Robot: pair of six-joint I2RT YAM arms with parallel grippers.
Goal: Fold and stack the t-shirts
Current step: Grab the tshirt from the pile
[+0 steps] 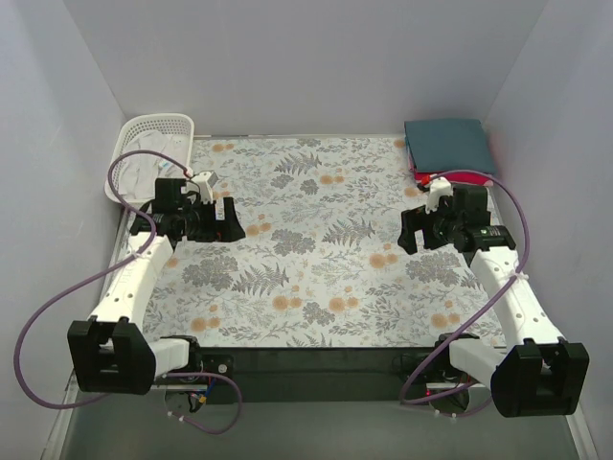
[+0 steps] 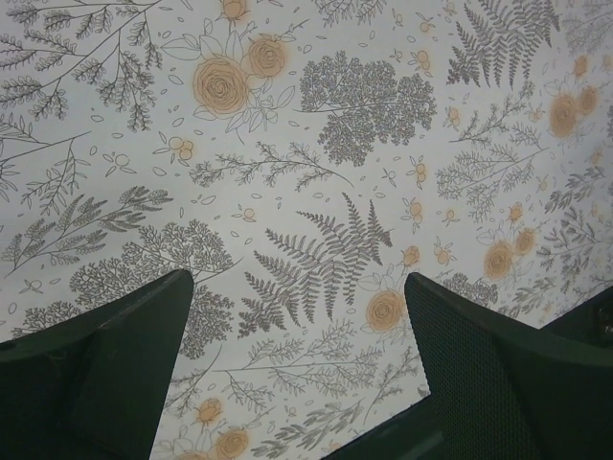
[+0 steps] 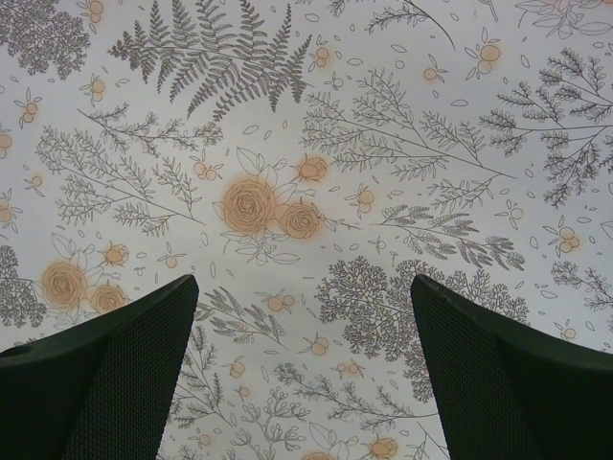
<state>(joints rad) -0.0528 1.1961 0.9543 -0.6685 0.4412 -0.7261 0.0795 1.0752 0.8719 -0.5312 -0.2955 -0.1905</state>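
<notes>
I am hovering my left gripper [image 2: 299,287] and right gripper [image 3: 303,287] wide open and empty over the floral-patterned table cloth [image 1: 316,254]. A plain white cloth shirt [image 1: 148,168] is lying in the white plastic mesh basket [image 1: 161,123] at far left. The folded dark teal shirt [image 1: 448,144] is sitting on the folded red shirt [image 1: 422,177] at far right.

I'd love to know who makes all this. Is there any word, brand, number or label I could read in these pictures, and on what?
No readable text anywhere.
The left gripper, right gripper, basket, teal shirt and table cloth: no lettering shows.
The small parts by the arm bases: too small to tell.
</notes>
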